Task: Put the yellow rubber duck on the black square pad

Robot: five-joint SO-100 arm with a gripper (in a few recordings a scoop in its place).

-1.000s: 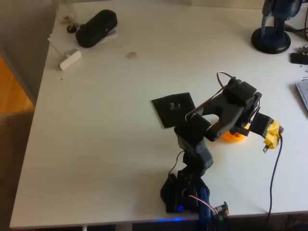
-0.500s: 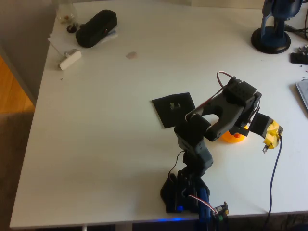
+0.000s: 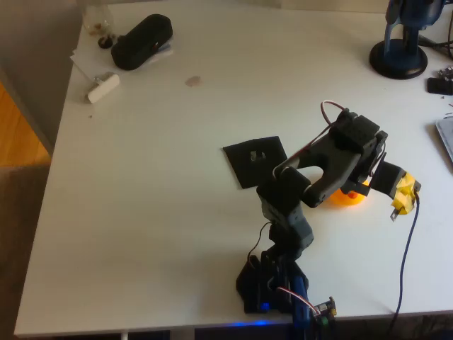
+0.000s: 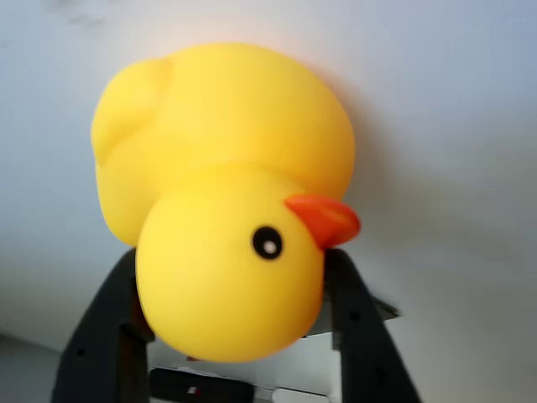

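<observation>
The yellow rubber duck (image 4: 226,201) sits close up in the wrist view, its head between my two black fingers (image 4: 105,327), which press against both sides of it. From overhead only an orange-yellow part of the duck (image 3: 347,197) shows beneath the black arm, right of the table's middle. My gripper (image 3: 362,190), with yellow tape on its outer end, is shut on the duck. The black square pad (image 3: 255,161) lies flat on the white table, a short way left of the duck, with a small pale mark near its middle and nothing on it.
A black oblong pouch (image 3: 141,41) and a small white object (image 3: 102,87) lie on papers at the far left. A blue stand (image 3: 400,51) is at the far right corner. The arm's base (image 3: 272,283) sits at the near edge; a cable (image 3: 405,255) trails right.
The gripper's taped end has shifted slightly right and the wrist has risen a little. The duck's visible part now looks rounder and sits a touch farther right.
</observation>
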